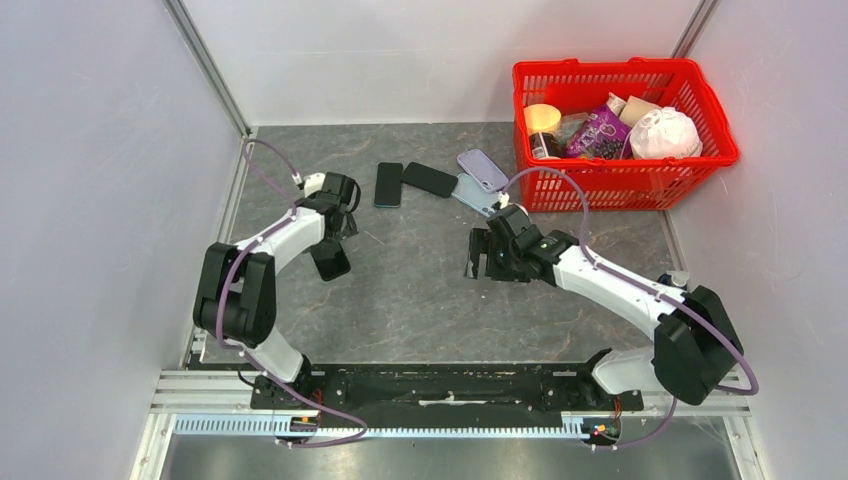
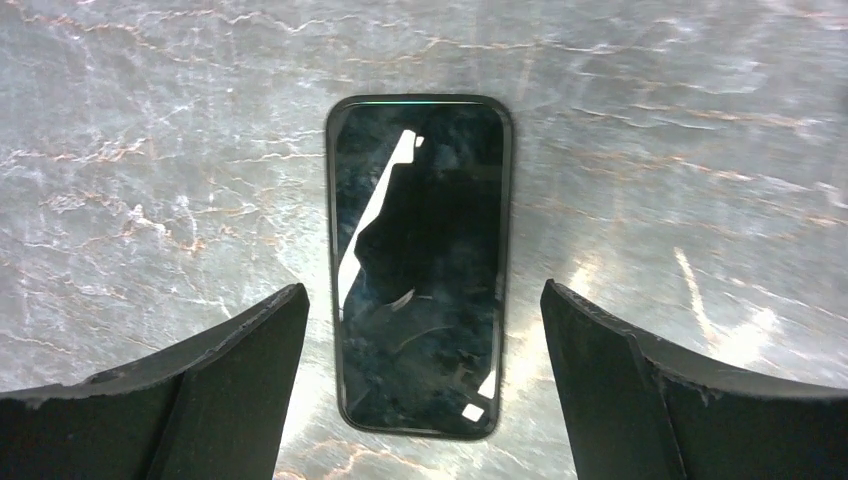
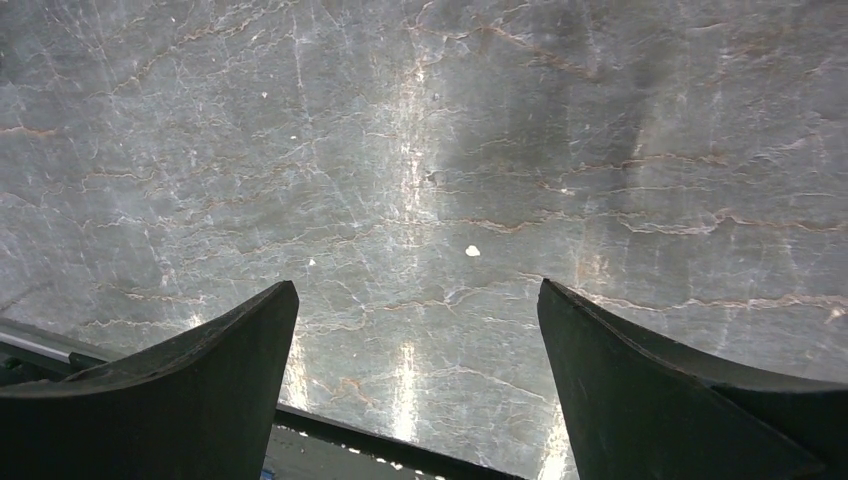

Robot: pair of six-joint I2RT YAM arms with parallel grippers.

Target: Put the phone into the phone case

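The phone (image 2: 418, 265) lies flat, glossy face up, on the table (image 3: 420, 150) at the left of the scene, near the left gripper (image 1: 337, 228). In the left wrist view it sits between the two fingers (image 2: 230, 370), with a gap on each side. The claw is released and grips nothing. The right gripper (image 3: 416, 288) is also spread wide and empty, over bare table near the centre. A thin dark rim runs round the phone; it cannot be told whether this is the body edge or a case already fitted. Two candidate cases, a lavender case (image 1: 482, 168) and a pale blue case (image 1: 474, 193), lie overlapping at the far side beside the red basket (image 1: 600, 185). Two more dark handsets (image 1: 388, 184) lie to their left. Judged step: acquisition of a case, insertion not yet done. The next move calls for taking the left gripper to the cases at the far side, leaving the phone on the table. The left claw should then fetch a case so the phone can be pressed in corner first.
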